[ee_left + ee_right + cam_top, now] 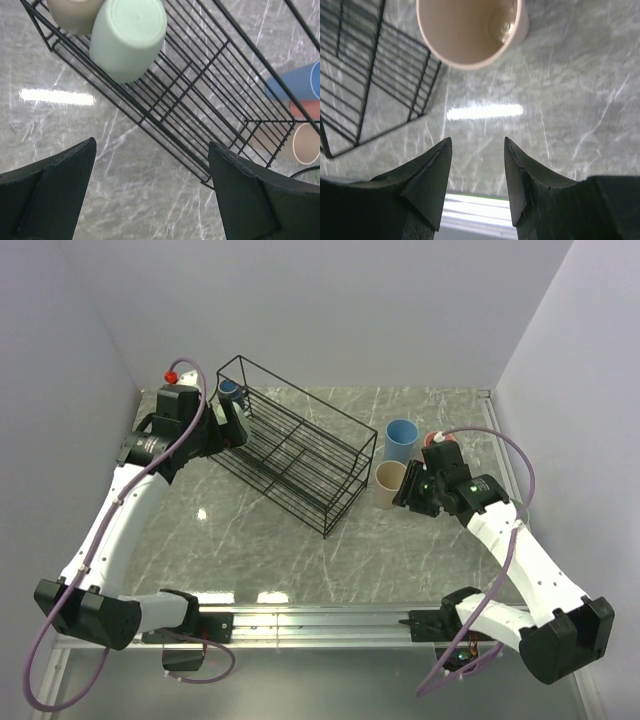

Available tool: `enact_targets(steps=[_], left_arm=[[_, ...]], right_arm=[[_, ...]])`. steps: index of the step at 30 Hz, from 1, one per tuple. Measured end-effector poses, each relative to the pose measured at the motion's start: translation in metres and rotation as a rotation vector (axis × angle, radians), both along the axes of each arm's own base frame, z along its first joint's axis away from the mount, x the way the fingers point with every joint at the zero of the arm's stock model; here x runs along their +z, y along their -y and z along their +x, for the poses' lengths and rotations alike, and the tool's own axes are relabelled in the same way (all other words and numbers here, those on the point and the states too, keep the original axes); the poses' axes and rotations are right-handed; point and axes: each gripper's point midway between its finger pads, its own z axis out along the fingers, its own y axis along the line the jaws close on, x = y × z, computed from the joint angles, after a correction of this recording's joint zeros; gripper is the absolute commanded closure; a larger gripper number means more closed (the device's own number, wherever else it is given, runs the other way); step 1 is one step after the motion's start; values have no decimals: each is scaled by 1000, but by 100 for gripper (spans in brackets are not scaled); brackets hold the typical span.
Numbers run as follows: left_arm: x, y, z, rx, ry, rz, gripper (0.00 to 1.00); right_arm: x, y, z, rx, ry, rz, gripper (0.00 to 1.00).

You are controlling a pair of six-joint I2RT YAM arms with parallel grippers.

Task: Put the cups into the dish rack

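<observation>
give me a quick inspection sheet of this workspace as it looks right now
surface: grey veined table, glare patches
job's things: dish rack sits diagonally; pale-green cup and tan cup in it, dark blue cup at its far-left corner; blue cup, salmon cup and beige cup stand outside its right end
clutter: nothing seen
end effectors: left end effector wide open, empty, beside the rack; right end effector part open, empty, facing the beige cup
cables: purple left cable and right cable loop off the arms
surroundings: pale walls, metal rail at near edge
</observation>
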Motion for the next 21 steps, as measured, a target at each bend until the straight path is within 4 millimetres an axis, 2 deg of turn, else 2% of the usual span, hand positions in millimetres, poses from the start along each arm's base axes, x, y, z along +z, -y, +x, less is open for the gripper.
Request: enact_targets(steps=[3,12,21], left_arm=[[-2,1,-6,-3,-13,-10,1],[13,-1,-22,-8,13,-33,1],[21,-8,-44,0,11,-29,1]], right_arm=[[-2,2,12,-33,15,-11,46],[-27,11,43,-108,-40,-97,45],[-25,25,67,-166,-8,-108,45]])
